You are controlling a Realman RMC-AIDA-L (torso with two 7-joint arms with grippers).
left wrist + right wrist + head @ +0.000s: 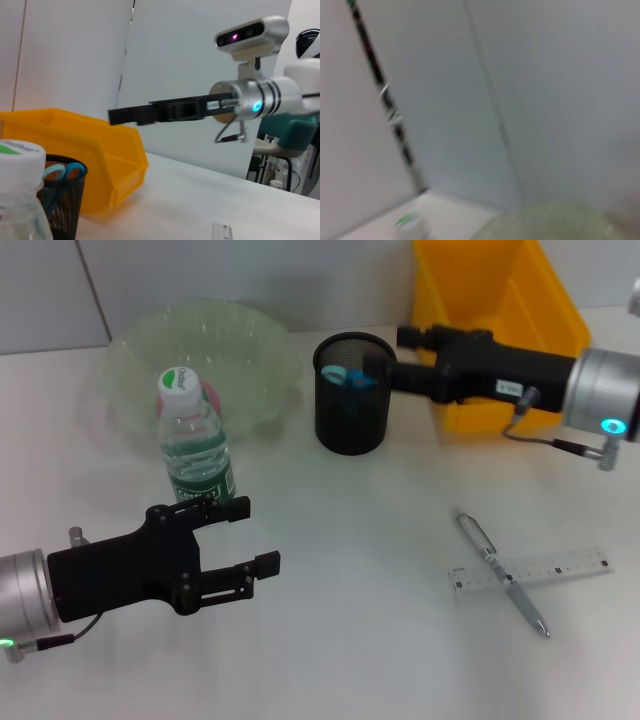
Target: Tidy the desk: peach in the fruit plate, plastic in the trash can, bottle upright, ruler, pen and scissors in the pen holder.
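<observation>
The bottle [196, 445] stands upright in front of the clear green fruit plate [240, 340]. A bit of the pink peach [211, 393] shows in the plate behind the bottle's cap. My left gripper [250, 536] is open just below the bottle, holding nothing. My right gripper [405, 355] is open beside the rim of the black mesh pen holder [350, 415], where the blue-handled scissors [350, 375] stand. The pen [488, 545] lies across the ruler [560, 567] at the front right. The yellow trash can [490, 300] is behind the right arm. The plastic is out of view.
In the left wrist view the bottle cap [17, 155], pen holder [62, 205], yellow bin [105, 150] and right gripper [132, 115] show. The right wrist view shows a wall and the green bowl [555, 222].
</observation>
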